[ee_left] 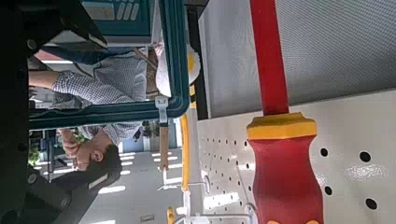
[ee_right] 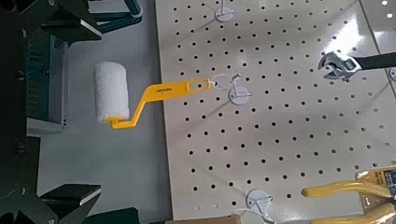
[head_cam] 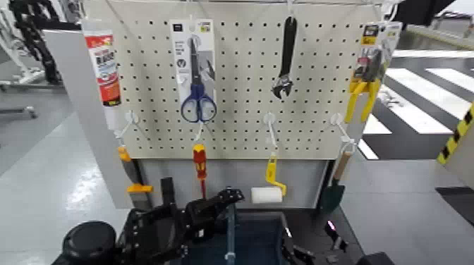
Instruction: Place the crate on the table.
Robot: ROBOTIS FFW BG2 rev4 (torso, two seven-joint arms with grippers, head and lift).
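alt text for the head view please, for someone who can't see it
A dark crate sits low in front of a beige pegboard hung with tools, the robot's left gripper and right gripper at its sides.

A beige perforated panel [head_cam: 240, 127] stands on a grey floor [head_cam: 35, 176].

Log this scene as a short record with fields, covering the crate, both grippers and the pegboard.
crate: dark blue-grey lattice crate, low centre, in front of the pegboard
crate support: underside out of view; cannot tell whether it rests on the table
left gripper: jaws apart, at the crate's centre bar
right gripper: jaws apart, by the crate's right side
pegboard, upper: scissors, adjustable wrench, yellow-handled pliers
pegboard, lower: red-and-yellow screwdriver, paint roller
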